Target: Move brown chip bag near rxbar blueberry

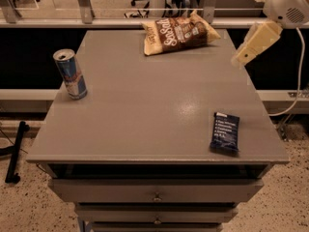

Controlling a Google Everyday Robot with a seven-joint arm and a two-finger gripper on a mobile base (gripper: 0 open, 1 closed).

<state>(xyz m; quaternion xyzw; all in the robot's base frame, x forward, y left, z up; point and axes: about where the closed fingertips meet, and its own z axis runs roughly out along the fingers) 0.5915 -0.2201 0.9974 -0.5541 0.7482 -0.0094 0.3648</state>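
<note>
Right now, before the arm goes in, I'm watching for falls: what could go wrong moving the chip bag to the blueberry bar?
The brown chip bag lies at the far edge of the table, so a clumsy grasp might push it off the back. The rxbar blueberry sits near the front right edge; a bag dragged carelessly could knock it off. The gripper hangs by the table's right side, apart from the bag.

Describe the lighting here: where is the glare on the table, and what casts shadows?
Camera view: soft light from above leaves a pale sheen on the table right of centre; the drink can and the rxbar blueberry cast only faint shadows at their bases; the gripper, over the table's far right edge near the brown chip bag, is brightly lit; the recess under the tabletop is dark.
</note>
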